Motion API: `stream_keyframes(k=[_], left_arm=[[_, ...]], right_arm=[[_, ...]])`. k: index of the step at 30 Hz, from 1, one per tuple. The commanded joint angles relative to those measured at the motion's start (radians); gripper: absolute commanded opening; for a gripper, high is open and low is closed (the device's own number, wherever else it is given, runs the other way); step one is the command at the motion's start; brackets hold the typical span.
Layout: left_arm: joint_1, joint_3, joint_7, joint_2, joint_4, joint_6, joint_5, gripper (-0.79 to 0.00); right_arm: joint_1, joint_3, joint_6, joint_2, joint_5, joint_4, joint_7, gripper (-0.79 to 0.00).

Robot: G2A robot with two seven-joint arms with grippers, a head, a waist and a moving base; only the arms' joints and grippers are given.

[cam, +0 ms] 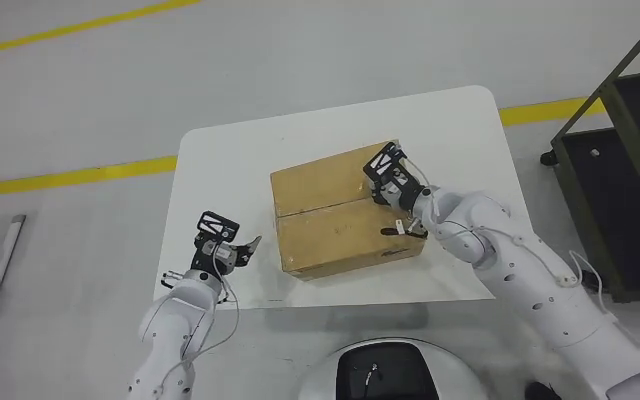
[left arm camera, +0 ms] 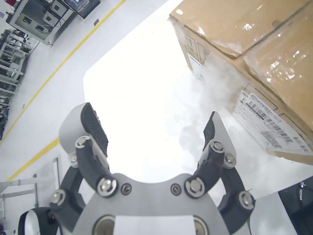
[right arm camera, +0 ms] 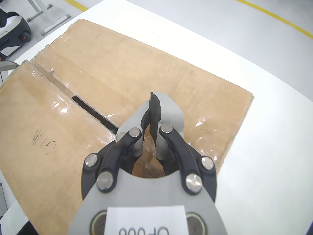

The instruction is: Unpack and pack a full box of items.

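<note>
The box (cam: 335,205) stood closed near the middle of the table (cam: 230,150), its two top flaps meeting along a taped seam (right arm camera: 93,112) with a dark gap partly open. The right gripper (right arm camera: 153,110) hung over the box top at the seam's end nearest that arm, jaws pressed together and holding nothing. The left gripper (left arm camera: 151,123) was above bare table just beside the box's labelled end, not touching it, jaws spread wide and empty

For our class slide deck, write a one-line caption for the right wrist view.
Shut right gripper poised over the flap seam of the cardboard box on the white table.
</note>
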Motion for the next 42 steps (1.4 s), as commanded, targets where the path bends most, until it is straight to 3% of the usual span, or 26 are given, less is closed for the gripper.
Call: stream_keyframes(k=[1, 16, 27, 28, 29, 33, 34, 35, 38, 42], left_arm=[[0.000, 0.016, 0.018, -0.001, 0.016, 0.009, 0.021, 0.000], [-0.082, 0.135, 0.232, -0.022, 0.218, 0.079, 0.057, 0.000], [-0.123, 0.177, 0.350, -0.039, 0.297, 0.124, 0.010, 0.000], [-0.126, 0.178, 0.358, -0.040, 0.300, 0.128, 0.011, -0.046], [-0.129, 0.177, 0.368, -0.041, 0.302, 0.135, 0.004, -0.206], [-0.137, 0.172, 0.397, -0.045, 0.303, 0.160, -0.018, -0.394], [-0.137, 0.169, 0.402, -0.046, 0.300, 0.166, -0.021, -0.372], [-0.136, 0.165, 0.407, -0.046, 0.298, 0.171, -0.023, -0.246], [-0.130, 0.155, 0.422, -0.047, 0.287, 0.187, -0.027, -0.031], [-0.121, 0.138, 0.423, -0.049, 0.270, 0.204, -0.052, 0.000]], right_arm=[[-0.001, 0.002, -0.002, -0.001, -0.001, 0.000, 0.002, -0.785], [-0.018, 0.022, -0.002, -0.007, -0.026, -0.017, 0.027, -0.785], [-0.020, 0.024, -0.001, -0.016, -0.031, -0.020, 0.036, -0.785], [-0.020, 0.024, -0.001, -0.017, -0.031, -0.019, 0.037, -0.785], [-0.020, 0.025, -0.001, -0.018, -0.031, -0.019, 0.038, -0.785], [-0.019, 0.026, -0.002, -0.021, -0.031, -0.017, 0.041, -0.785], [-0.019, 0.027, -0.002, -0.022, -0.031, -0.016, 0.041, -0.785], [-0.018, 0.027, -0.003, -0.022, -0.032, -0.015, 0.042, -0.785], [-0.016, 0.028, -0.005, -0.025, -0.031, -0.011, 0.043, -0.785], [-0.012, 0.029, -0.010, -0.028, -0.030, -0.004, 0.042, -0.785]])
